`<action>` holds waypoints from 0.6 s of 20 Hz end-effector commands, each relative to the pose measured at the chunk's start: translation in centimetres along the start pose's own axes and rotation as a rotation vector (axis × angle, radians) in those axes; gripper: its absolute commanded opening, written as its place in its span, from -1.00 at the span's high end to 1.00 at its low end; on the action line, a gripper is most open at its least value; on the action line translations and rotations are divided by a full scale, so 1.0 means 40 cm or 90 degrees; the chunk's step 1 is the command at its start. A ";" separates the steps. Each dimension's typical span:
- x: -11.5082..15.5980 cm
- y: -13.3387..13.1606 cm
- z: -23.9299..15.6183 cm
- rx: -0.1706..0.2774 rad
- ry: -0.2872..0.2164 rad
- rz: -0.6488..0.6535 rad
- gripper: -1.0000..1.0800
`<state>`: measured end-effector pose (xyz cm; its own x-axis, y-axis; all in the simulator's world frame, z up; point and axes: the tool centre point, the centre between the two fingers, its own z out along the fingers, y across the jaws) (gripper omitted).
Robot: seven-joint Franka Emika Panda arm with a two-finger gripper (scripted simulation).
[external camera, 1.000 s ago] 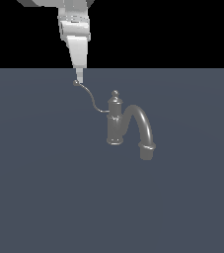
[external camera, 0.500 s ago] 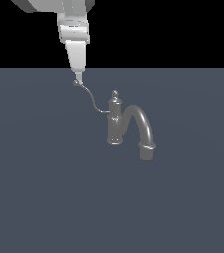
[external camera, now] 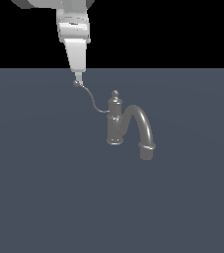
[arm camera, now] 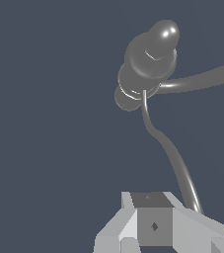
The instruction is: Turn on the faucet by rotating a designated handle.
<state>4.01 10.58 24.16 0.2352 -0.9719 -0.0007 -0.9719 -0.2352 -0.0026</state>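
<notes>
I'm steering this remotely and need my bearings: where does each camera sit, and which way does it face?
Exterior view: off the arm, raised, looking down across the grey surface at the faucet; the gripper comes down onto the handle tip.
Wrist view: on the wrist, looking past the gripper along the handle toward the column and ball finial.
Both views show faucet, handle and gripper.
</notes>
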 end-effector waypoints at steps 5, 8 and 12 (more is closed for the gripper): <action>0.002 0.052 0.000 -0.002 0.000 0.000 1.00; 0.003 0.075 0.000 -0.002 0.000 0.001 1.00; 0.004 0.105 0.000 -0.002 0.000 0.001 1.00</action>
<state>0.73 9.49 24.22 0.2324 -0.9726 0.0000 -0.9726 -0.2324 -0.0069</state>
